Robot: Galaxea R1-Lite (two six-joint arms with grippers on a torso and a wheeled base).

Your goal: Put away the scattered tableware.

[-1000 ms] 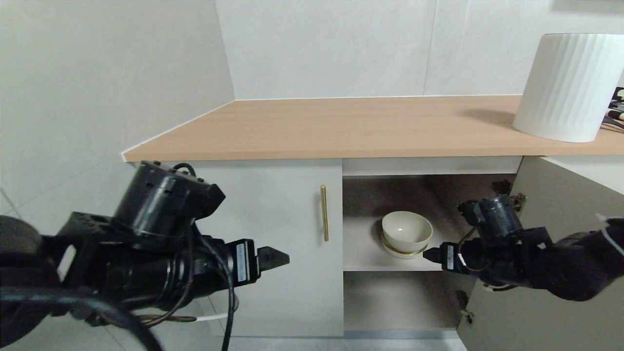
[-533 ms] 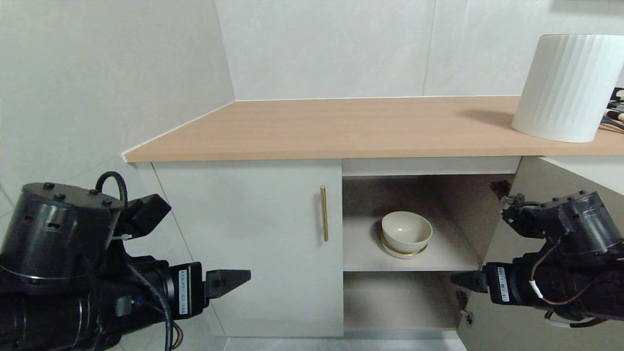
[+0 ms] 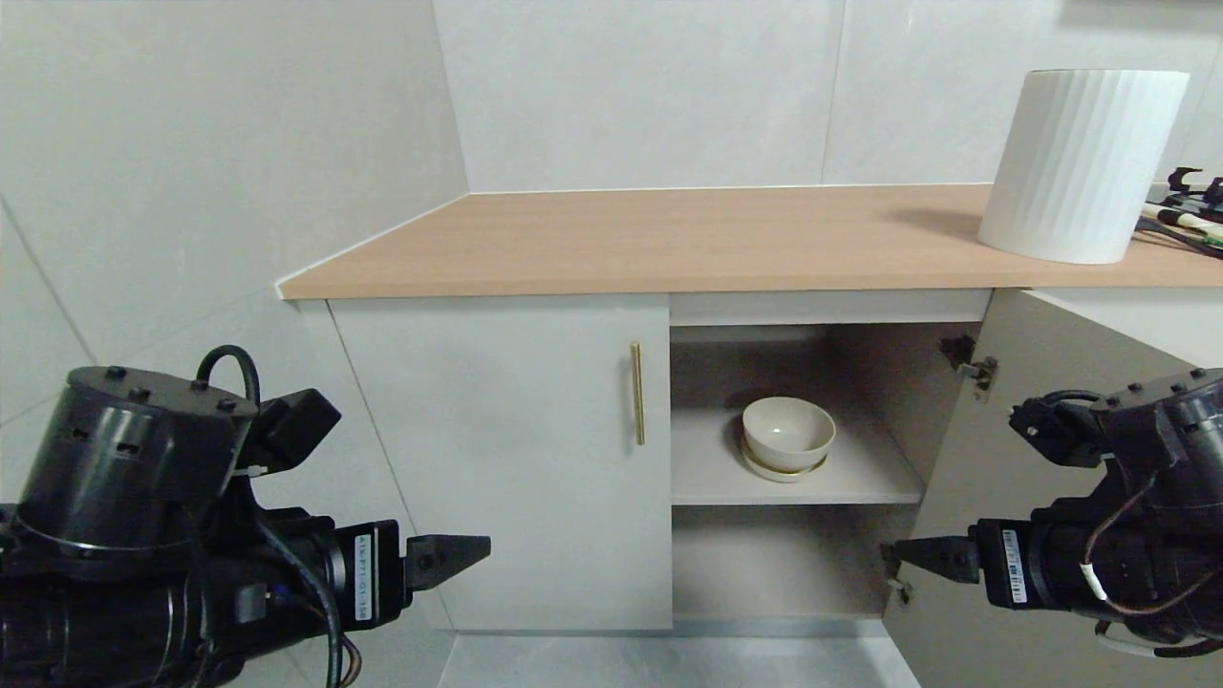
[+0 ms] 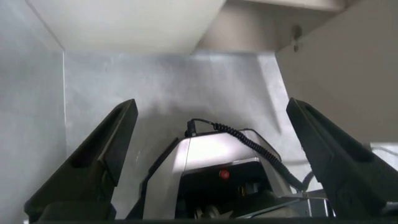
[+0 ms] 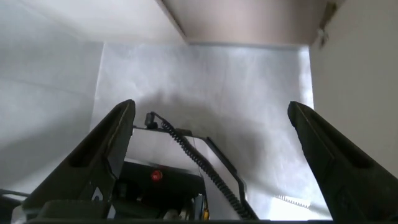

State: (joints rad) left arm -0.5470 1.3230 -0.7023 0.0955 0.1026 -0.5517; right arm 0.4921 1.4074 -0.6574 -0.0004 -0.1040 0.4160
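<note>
A cream bowl [image 3: 788, 432] sits on a gold-rimmed plate [image 3: 782, 471] on the middle shelf [image 3: 860, 478] of the open cabinet. My right gripper [image 3: 917, 556] hangs low in front of the cabinet's lower compartment, right of and below the bowl, well apart from it. In the right wrist view the gripper [image 5: 214, 155] is open, nothing between its fingers [image 5: 99, 155]. My left gripper [image 3: 459, 554] is low in front of the closed left door. It is open too [image 4: 211, 155], and its fingers [image 4: 93, 168] are spread over bare floor.
The right cabinet door [image 3: 1051, 459] stands swung open beside my right arm. The left door [image 3: 516, 449] is closed and has a gold handle [image 3: 636, 393]. On the wooden countertop [image 3: 669, 239] stands a white ribbed cylinder [image 3: 1080, 162], with some small things to its right.
My right gripper drew back from the shelf by the bowl and rose. My left arm moved to the left. The head view itself has shifted a little.
</note>
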